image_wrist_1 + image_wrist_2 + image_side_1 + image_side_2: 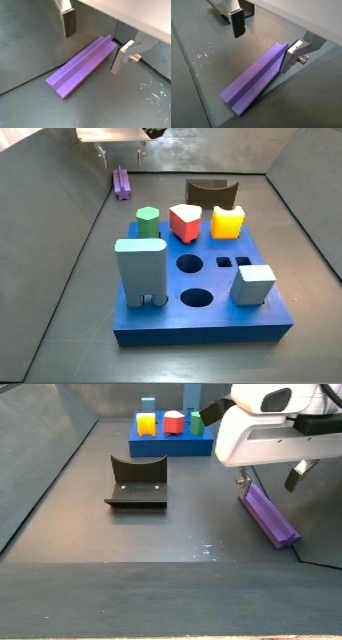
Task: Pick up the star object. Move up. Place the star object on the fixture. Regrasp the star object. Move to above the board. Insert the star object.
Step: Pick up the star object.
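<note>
One ridged purple star object [81, 66] lies flat beneath the open end effector [93, 42], ungripped.

Open pincer [264, 42] straddles the purple star object [256, 80] lying flat.

The gripper [93, 44] hangs just above the star object [83, 67], and in both wrist views it shows two flat silver plate fingers. One finger [68, 21] carries a long dark rectangular pad on its inner face. The other finger [125, 56] is a bent silver plate with a notched edge, and a small round brass-coloured screw head sits on its side. Above the fingers runs a pale grey-white housing with a straight edge. In a side view the gripper [271, 480] hangs from a bulky white, rounded body, with a glossy white cap on top and a black section on its side.
</note>
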{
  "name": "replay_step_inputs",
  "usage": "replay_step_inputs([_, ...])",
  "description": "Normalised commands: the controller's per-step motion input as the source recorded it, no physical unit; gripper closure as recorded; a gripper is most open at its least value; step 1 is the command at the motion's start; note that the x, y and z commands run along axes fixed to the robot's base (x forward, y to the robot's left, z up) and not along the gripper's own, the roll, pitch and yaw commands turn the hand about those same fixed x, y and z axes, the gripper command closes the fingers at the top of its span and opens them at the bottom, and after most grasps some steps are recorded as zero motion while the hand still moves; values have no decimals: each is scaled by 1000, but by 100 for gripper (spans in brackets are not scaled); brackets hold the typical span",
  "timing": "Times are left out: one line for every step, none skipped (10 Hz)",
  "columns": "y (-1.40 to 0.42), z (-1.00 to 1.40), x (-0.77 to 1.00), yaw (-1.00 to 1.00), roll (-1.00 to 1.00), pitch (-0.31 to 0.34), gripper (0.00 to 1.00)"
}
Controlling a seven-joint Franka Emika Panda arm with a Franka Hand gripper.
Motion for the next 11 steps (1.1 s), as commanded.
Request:
replay_step_inputs([0,-1000,117,34,-73,-44,0])
replay_step_inputs([51,-1000,120,57,-46,-31,0])
replay_step_inputs([0,-1000,154,66,-80,-47,0])
replay_step_inputs([0,-960,157,34,-114,-74,0])
replay_step_inputs([-31,-909,154,0,-131,-107,0])
replay_step_inputs([-26,-926,160,0,-129,-117,0])
replay_step_inputs([0,-1000,117,0,-96,-89,0])
replay_step_inputs([6,-1000,69,0,-34,-41,0])
replay_step_inputs([-274,-1000,191,166,0,0,0])
replay_step_inputs([-371,-1000,203,211,0,0,0])
replay_step_inputs([-394,-1000,177,194,0,0,0])
